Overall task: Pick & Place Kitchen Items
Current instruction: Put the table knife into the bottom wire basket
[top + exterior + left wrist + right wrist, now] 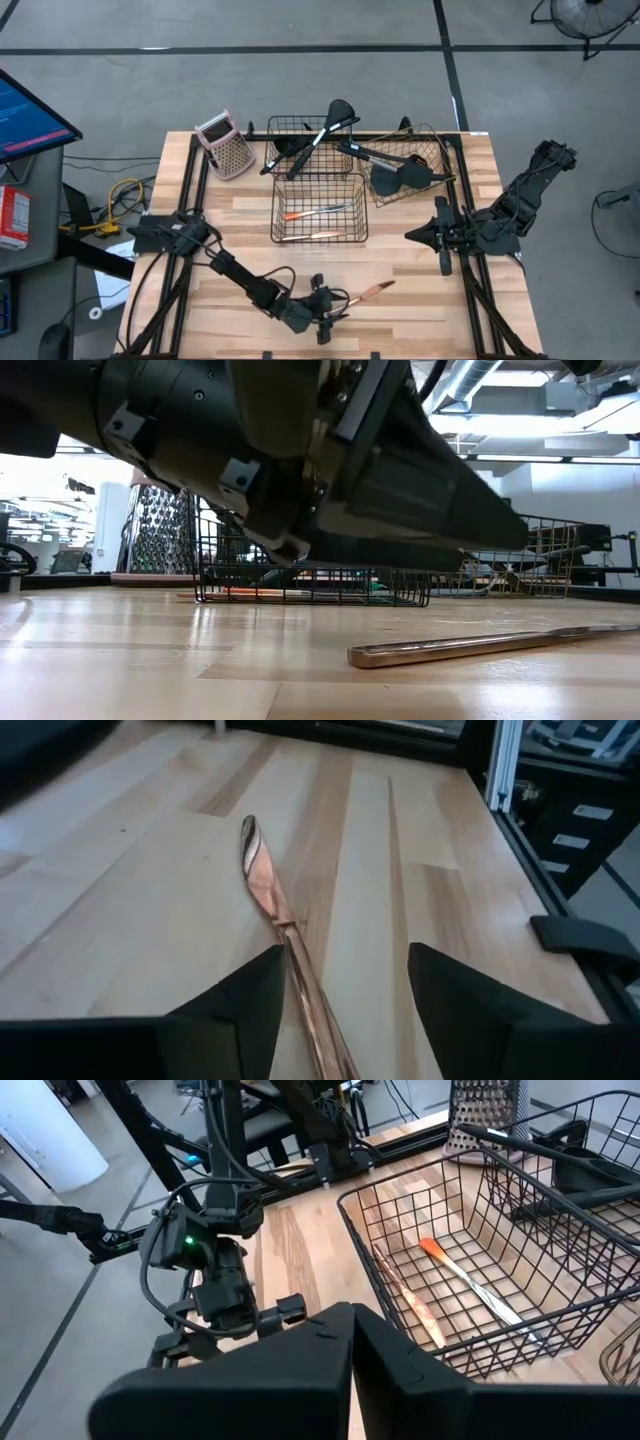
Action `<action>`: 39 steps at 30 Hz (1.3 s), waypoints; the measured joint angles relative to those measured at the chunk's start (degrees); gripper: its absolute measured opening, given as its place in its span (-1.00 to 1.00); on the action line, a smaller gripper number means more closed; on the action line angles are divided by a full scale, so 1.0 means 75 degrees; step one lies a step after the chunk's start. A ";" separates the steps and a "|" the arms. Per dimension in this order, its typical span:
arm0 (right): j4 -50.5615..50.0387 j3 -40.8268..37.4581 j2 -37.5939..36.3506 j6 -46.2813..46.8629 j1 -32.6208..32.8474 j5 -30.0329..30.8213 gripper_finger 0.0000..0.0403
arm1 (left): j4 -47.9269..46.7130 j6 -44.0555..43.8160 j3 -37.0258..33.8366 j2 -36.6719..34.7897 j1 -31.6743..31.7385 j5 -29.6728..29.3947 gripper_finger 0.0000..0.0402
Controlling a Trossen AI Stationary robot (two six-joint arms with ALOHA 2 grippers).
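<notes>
Copper knife (268,885), wooden table (420,300), concrete floor (300,90)

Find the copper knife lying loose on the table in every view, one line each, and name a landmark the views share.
High view: copper knife on the bare wood at the near edge, beside the left gripper.
Low view: lying flat in the foreground, right of centre.
Left wrist view: centre, its handle running between the open gripper fingers.
Right wrist view: not visible.
Shared landmark: the middle wire basket; the left wrist view misses it.

The bare table (430,310) near the copper knife (372,291) is free; three baskets (318,208) block the back.
</notes>
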 joint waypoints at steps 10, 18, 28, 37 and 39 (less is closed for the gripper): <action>-0.0283 0.0000 0.0000 -0.0003 0.0000 -0.0003 -1.00 | -0.0339 0.0005 0.0131 0.0437 -0.0425 0.0088 -0.09; -0.0300 0.0000 0.0000 -0.0005 0.0000 -0.0003 -1.00 | -0.1488 -0.0387 0.0264 0.0626 -0.0503 -0.0482 -0.21; -0.0300 0.0000 0.0000 -0.0005 0.0000 -0.0035 -1.00 | -0.2004 -0.0722 0.0116 0.0483 -0.0531 -0.0793 -0.35; -0.0306 0.0000 0.0000 -0.0008 0.0000 -0.0041 -1.00 | -0.2319 -0.1517 -0.0674 -0.0036 -0.0471 -0.0914 -0.44; -0.0292 0.0000 0.0000 -0.0008 0.0000 -0.0046 -1.00 | -0.2331 -0.1583 -0.0711 -0.0058 -0.0471 -0.0945 -0.46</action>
